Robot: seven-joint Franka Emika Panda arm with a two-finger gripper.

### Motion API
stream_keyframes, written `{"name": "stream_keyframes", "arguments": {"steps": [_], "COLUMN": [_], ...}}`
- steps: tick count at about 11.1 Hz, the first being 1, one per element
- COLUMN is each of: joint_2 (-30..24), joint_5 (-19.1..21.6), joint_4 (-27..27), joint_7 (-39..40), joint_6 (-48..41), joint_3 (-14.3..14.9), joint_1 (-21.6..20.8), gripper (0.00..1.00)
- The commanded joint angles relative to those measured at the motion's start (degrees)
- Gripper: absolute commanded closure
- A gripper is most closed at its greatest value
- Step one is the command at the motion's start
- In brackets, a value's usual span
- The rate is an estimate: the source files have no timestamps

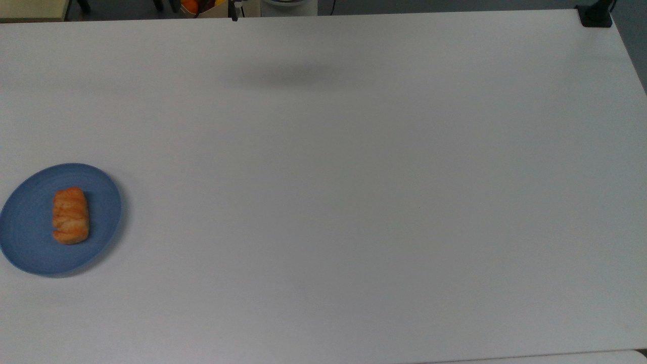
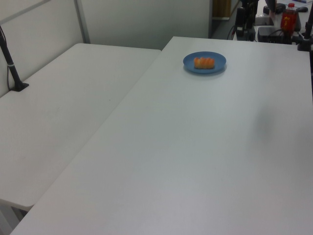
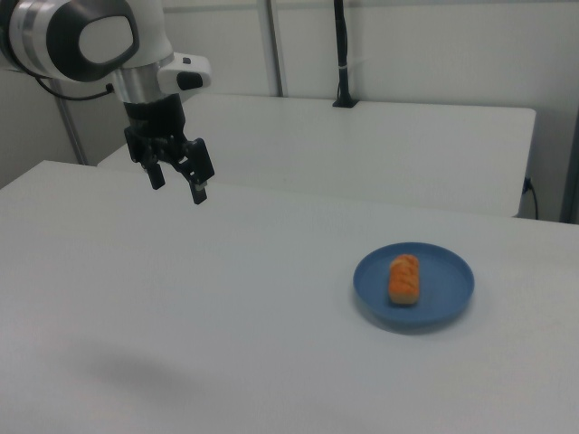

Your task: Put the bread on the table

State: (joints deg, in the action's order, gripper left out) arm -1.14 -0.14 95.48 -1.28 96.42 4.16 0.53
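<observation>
The bread (image 1: 71, 216), a small golden-orange roll, lies on a round blue plate (image 1: 28, 240) near the top view's left edge. In the right view the bread (image 3: 404, 278) and the plate (image 3: 452, 285) are at the right. My gripper (image 3: 177, 183) hangs open and empty well above the white table (image 3: 226, 325), far to the right view's left of the plate. One dark fingertip (image 1: 233, 14) pokes in at the top view's upper edge. The left view has the bread (image 2: 204, 62) on the plate (image 2: 219, 58) at the far end of the table (image 2: 195, 147).
A second white table (image 2: 63, 98) adjoins on the left view's left, with a black clamped post (image 2: 12, 68). A red-labelled bottle (image 2: 288, 17) and dark gear stand beyond the far edge. A black clamp (image 1: 595, 15) sits at the top view's upper right corner.
</observation>
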Motion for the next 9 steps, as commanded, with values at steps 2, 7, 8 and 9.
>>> {"name": "stream_keyframes", "arguments": {"steps": [2,7,8,9], "joint_2": [1.0,1.1,1.1,1.1], "joint_5": [0.8,1.0,1.0,1.0], "joint_4": [-0.8,-0.8,-0.8,-0.9], "joint_7": [-0.4,-0.6,-0.6,-0.5], "joint_6": [3.4,1.6,1.7,1.8], "joint_3": [3.0,2.4,2.8,3.1], "joint_1": [0.2,0.1,-0.2,-0.4], "gripper": [0.0,0.0,0.0,0.0]}}
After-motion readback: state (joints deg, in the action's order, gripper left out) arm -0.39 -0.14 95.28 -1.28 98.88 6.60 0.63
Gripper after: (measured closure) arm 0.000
